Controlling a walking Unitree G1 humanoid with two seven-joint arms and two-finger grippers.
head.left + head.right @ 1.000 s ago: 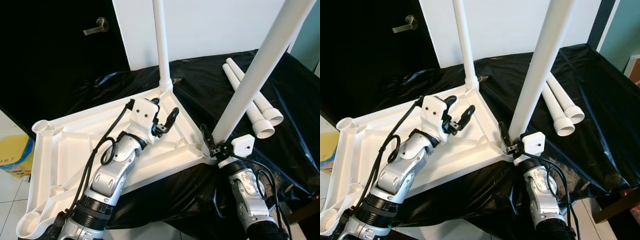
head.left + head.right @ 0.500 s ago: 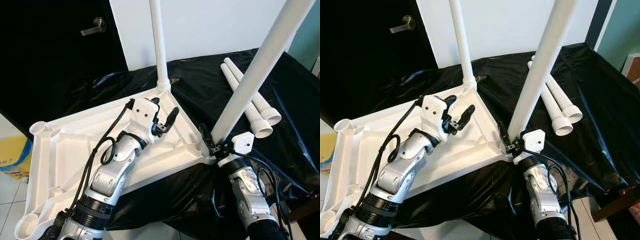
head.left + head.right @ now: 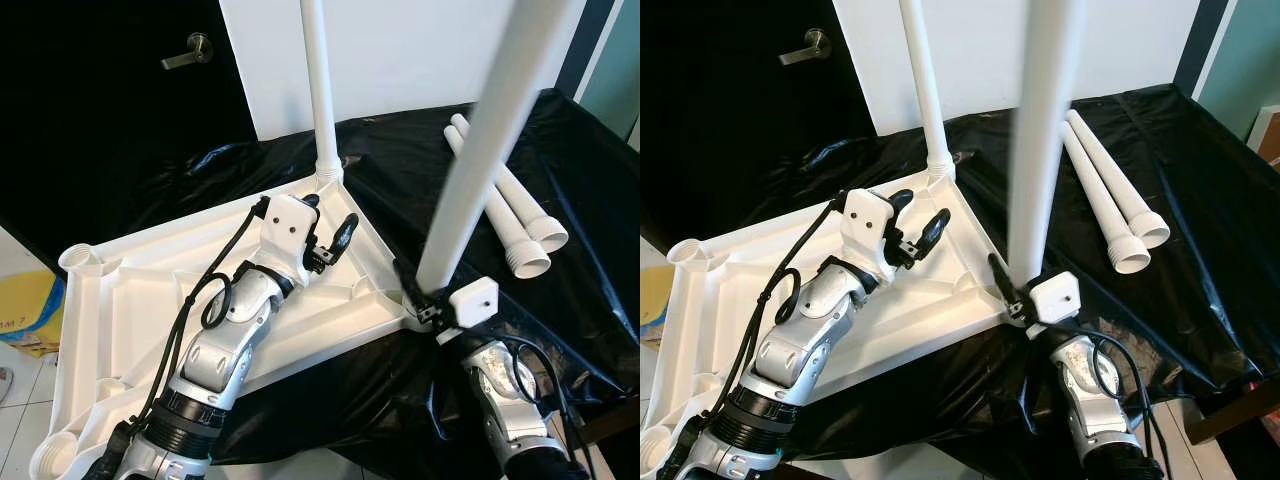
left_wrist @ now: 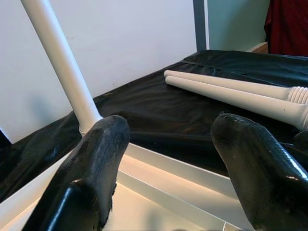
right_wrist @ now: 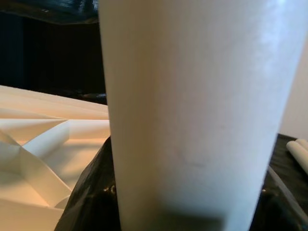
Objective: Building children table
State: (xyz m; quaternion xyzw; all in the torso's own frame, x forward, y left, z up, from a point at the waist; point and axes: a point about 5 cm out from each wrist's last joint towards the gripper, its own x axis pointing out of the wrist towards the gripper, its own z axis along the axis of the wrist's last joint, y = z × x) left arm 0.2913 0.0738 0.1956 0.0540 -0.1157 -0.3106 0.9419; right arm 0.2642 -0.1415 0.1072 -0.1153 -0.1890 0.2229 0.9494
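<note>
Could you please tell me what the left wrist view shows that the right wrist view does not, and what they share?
The left wrist view shows the left end effector, its black fingers open, the fitted leg and most of the two loose legs' length. The right wrist view shows the held leg up close. Both show the white tabletop underside and black cover.

Held leg [image 3: 480, 150] motion-blurred, its top cut off by the frame, one right gripper [image 3: 422, 303] fingertip visible to its left
</note>
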